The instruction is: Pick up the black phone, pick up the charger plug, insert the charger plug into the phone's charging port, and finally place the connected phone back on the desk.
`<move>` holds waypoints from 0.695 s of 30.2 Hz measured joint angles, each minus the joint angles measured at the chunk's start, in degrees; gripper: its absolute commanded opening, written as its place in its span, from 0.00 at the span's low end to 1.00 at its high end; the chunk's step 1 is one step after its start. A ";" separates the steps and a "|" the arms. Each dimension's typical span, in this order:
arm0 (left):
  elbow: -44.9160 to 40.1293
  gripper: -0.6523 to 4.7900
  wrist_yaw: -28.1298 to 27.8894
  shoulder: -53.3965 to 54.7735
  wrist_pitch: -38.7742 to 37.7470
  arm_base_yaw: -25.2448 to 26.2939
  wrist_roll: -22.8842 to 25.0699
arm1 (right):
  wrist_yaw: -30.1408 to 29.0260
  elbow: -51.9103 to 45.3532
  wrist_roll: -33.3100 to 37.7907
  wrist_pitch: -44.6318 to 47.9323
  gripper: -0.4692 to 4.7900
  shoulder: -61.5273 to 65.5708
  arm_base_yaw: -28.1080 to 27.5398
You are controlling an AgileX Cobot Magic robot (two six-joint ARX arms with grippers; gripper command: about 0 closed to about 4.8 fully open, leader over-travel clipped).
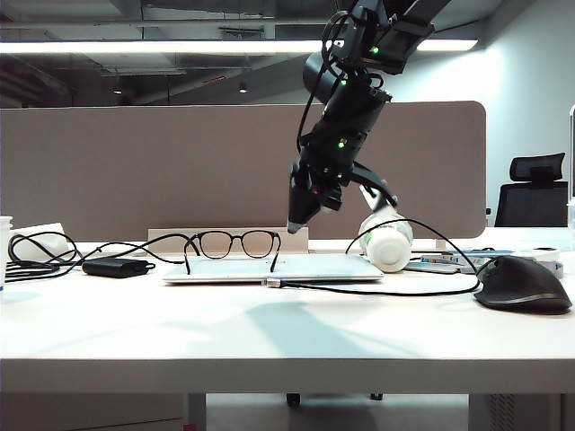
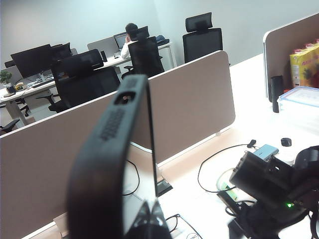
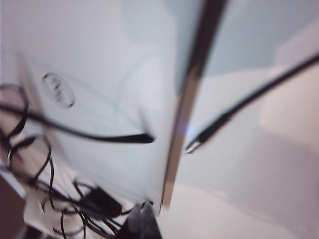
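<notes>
High on the left side, out of the exterior view, the left gripper (image 2: 146,219) has its fingers pinching the black phone (image 2: 112,164) by its lower end. The phone stands upright, with a short edge on top showing a small opening that looks like the charging port (image 2: 123,97).

On the desk (image 1: 269,332), the charger plug (image 1: 272,283) lies just at the front edge of the closed laptop (image 1: 314,268), not yet picked up. A pair of glasses (image 1: 235,244) rests on the lid behind it.

Above the laptop, to the right of the plug, the right gripper (image 1: 295,224) hangs with its fingers pressed together and empty. The arm reaches down from the upper right, the wrist tipped so the fingers point down and slightly left.

To do this step well, those fingers need to spread before coming down. They should approach from the front, clear of the glasses, and straddle the dark collar behind the metal tip, so the tip stays free to enter the port. A grip further back on the cable (image 1: 386,291) would probably let the plug droop. The cable trails right towards the mouse (image 1: 523,284), so a slow lift should keep it from snagging.
</notes>
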 measured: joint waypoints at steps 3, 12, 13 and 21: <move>0.00 0.11 -0.02 0.02 0.00 0.00 0.00 | 0.85 -0.04 5.35 -3.26 0.09 0.57 0.76; 0.00 0.11 0.00 0.00 0.00 -0.04 0.00 | 2.43 -0.13 5.38 -1.05 0.09 1.95 2.12; 0.00 0.11 0.00 0.00 0.00 -0.04 0.00 | 2.64 -0.13 5.38 -0.85 0.09 1.95 2.27; 0.00 0.11 0.00 0.02 0.00 -0.04 0.00 | 4.90 0.00 5.40 0.15 0.44 2.54 3.67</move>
